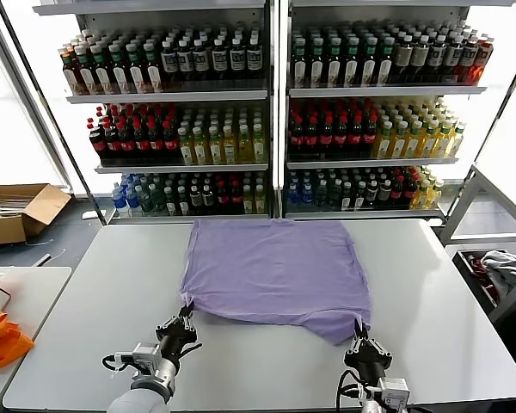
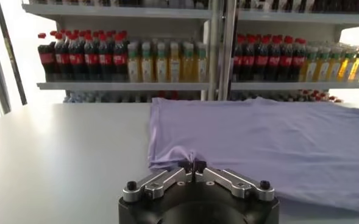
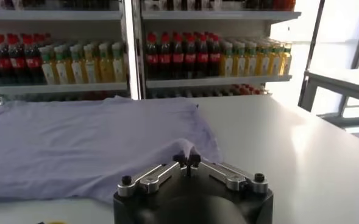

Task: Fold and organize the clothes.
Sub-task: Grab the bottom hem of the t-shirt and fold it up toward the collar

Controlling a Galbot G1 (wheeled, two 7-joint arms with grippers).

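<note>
A lavender T-shirt (image 1: pixel 271 267) lies spread on the white table (image 1: pixel 95 292), plain side up, partly folded into a rough square. My left gripper (image 1: pixel 187 312) is shut on the shirt's near left corner; in the left wrist view the gripper (image 2: pixel 192 165) pinches the cloth (image 2: pixel 277 140). My right gripper (image 1: pixel 359 328) is shut on the shirt's near right corner; in the right wrist view the gripper (image 3: pixel 186 160) pinches a raised fold of the cloth (image 3: pixel 81 140). No printed graphic shows.
Shelves of bottled drinks (image 1: pixel 267 112) stand behind the table. A cardboard box (image 1: pixel 17 211) sits on the floor at far left, an orange bag (image 1: pixel 0 340) on a side table, and a bin with clothes (image 1: pixel 499 275) at right.
</note>
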